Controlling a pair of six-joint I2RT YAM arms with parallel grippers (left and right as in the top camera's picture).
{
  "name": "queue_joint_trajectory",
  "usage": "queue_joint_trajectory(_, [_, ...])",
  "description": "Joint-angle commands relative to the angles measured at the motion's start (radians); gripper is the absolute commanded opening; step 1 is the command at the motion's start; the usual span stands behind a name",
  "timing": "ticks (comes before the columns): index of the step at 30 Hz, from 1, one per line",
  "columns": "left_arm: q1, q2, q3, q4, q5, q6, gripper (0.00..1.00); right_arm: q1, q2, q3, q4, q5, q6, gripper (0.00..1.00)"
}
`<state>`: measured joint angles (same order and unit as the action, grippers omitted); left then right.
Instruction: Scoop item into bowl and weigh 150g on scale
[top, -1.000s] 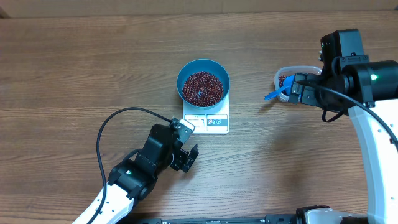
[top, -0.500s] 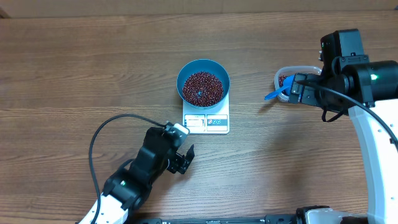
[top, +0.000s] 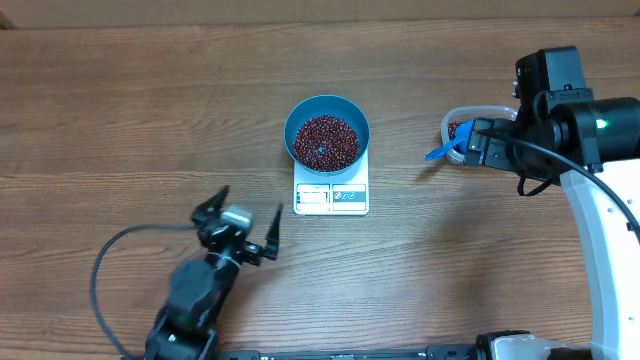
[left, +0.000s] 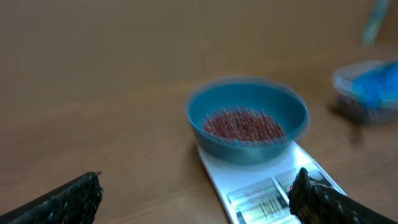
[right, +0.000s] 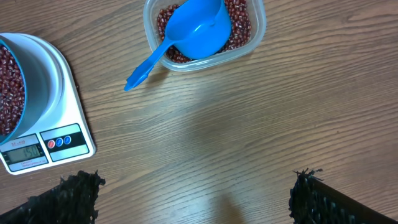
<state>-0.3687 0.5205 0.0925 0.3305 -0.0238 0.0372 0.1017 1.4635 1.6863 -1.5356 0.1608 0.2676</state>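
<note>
The blue bowl (top: 327, 138) stands on the white scale (top: 332, 197), filled with red-brown beans (top: 325, 140). My left gripper (top: 250, 202) hangs open over bare wood left of the scale's front, holding nothing. Its wrist view is blurred, with the bowl (left: 249, 127), the beans (left: 242, 123) and the scale (left: 267, 186) ahead of the open gripper (left: 199, 199). My right gripper (top: 474, 143) is open and empty near the clear tub (top: 470, 122). Its wrist view has the gripper (right: 196, 199) over bare wood, the scale (right: 50, 140) and the bowl (right: 12, 81) at left.
The clear tub (right: 205, 31) still has beans in it, and a blue handled scoop (right: 196, 31) lies in it with its handle over the rim toward the scale. A black cable (top: 120, 250) loops beside the left arm.
My left arm has drawn back to the left, away from the scale's front corner, and turned so its fingers point up the table. The right arm, bowl and scoop have not moved.
</note>
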Motion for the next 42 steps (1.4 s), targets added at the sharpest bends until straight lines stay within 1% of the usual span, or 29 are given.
queue_joint_trajectory(1, [0.070, -0.089, -0.071, 0.084, 0.032, 0.019, 1.00, 0.002, 0.001, -0.004, 0.005, -0.005, -0.014, 1.00])
queue_joint_trajectory(2, [0.088, -0.113, -0.086, 0.111, 0.036, 0.020, 0.99, 0.002, 0.001, -0.004, 0.005, -0.005, -0.014, 1.00])
queue_joint_trajectory(8, [0.188, -0.239, -0.088, 0.114, 0.047, 0.019, 0.99, 0.002, 0.001, -0.004, 0.005, -0.005, -0.014, 1.00])
queue_joint_trajectory(13, [0.252, -0.325, -0.088, 0.077, 0.051, 0.014, 1.00, 0.002, 0.001, -0.004, 0.005, -0.005, -0.014, 1.00])
queue_joint_trajectory(15, [0.267, -0.355, -0.088, 0.031, 0.051, 0.007, 1.00, 0.002, 0.001, -0.004, 0.005, -0.005, -0.014, 1.00])
queue_joint_trajectory(18, [0.285, -0.407, -0.088, -0.077, 0.049, -0.022, 0.99, 0.002, 0.001, -0.004, 0.005, -0.005, -0.014, 1.00])
queue_joint_trajectory(23, [0.315, -0.517, -0.088, -0.303, -0.003, -0.139, 1.00, 0.002, 0.001, -0.004, 0.005, -0.005, -0.014, 1.00])
queue_joint_trajectory(26, [0.328, -0.518, -0.088, -0.360, -0.042, -0.200, 0.99, 0.002, 0.001, -0.004, 0.005, -0.005, -0.014, 1.00])
queue_joint_trajectory(28, [0.335, -0.518, -0.088, -0.401, -0.047, -0.210, 1.00, 0.002, 0.001, -0.004, 0.005, -0.005, -0.014, 1.00])
queue_joint_trajectory(32, [0.337, -0.518, -0.088, -0.404, -0.047, -0.193, 0.99, 0.002, 0.001, -0.004, 0.005, -0.005, -0.014, 1.00])
queue_joint_trajectory(42, [0.336, -0.518, -0.088, -0.404, -0.035, -0.195, 0.99, 0.002, 0.001, -0.004, 0.005, -0.005, -0.014, 1.00])
